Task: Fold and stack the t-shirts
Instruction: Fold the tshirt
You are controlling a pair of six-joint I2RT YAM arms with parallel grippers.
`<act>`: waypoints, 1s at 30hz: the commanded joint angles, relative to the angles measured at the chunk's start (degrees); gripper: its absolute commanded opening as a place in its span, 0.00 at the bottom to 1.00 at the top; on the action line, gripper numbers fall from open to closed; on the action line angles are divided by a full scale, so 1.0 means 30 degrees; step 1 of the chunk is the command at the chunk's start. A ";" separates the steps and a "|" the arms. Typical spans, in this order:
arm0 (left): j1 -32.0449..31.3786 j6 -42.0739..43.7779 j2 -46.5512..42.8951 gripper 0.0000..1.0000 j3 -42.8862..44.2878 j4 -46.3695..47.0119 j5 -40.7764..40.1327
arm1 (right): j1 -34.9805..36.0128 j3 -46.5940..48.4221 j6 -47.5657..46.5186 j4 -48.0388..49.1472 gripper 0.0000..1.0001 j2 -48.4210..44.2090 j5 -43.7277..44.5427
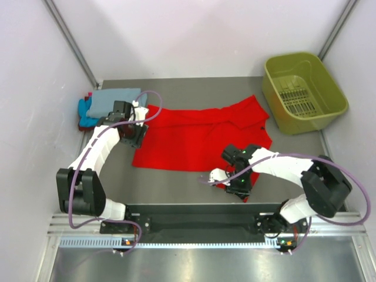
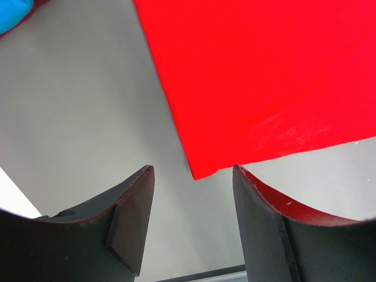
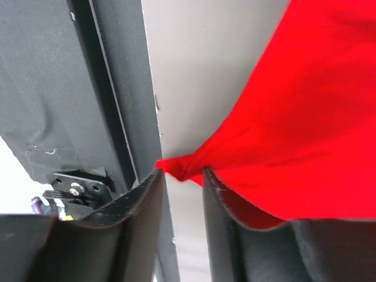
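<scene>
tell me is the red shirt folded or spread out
Spread out, not folded: the red shirt lies mostly flat across the table, rumpled only at the end near the basket.

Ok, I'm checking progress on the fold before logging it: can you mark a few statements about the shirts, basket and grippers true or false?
1. The left gripper is clamped on the red t-shirt. False: it is open, and the shirt's corner lies ungripped just ahead of it.
2. The right gripper has a corner of the red t-shirt between its fingers. True.
3. The olive-green basket holds a shirt. False: nothing lies in it.
4. The grey-blue t-shirt lies on top of the turquoise t-shirt. True.
</scene>
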 commanded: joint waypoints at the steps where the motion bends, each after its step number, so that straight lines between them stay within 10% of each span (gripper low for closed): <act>1: 0.0090 0.0363 -0.0020 0.61 0.0579 0.0203 -0.0203 | 0.0442 0.0371 -0.0233 -0.0550 0.32 0.0851 -0.0158; 7: 0.0090 0.0450 -0.0224 0.61 0.0521 0.0087 -0.0379 | 0.0647 0.0546 0.0528 -0.0080 0.00 0.0443 0.0691; 30: 0.0441 -0.1013 -0.0873 0.54 -0.1180 -0.3691 -0.0760 | -0.1840 0.4004 0.1086 -0.0872 0.00 -0.3074 0.5233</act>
